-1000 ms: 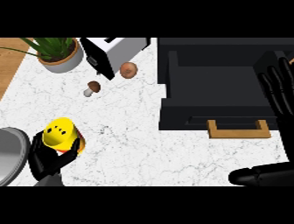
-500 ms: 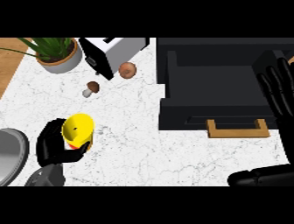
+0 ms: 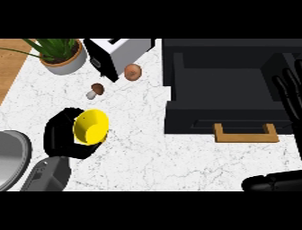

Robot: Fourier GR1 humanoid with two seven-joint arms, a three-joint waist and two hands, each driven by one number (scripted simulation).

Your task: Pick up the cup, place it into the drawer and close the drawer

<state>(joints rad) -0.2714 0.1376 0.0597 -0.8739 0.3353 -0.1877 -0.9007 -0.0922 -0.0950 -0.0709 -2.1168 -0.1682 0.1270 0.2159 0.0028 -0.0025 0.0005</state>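
Over marble counter (image 3: 147, 148), left robot hand (image 3: 64, 132) raised cup (image 3: 91, 126) (now tilted)

Left robot hand (image 3: 64, 134): fingers curled round the cup (image 3: 91, 126), grey forearm entering from lower left. Right robot hand (image 3: 301, 96): open, fingers straight and pointing up, at the right edge, thumb below.

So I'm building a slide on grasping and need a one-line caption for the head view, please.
Left robot hand holds the yellow cup above the marble counter, beside the open black drawer.
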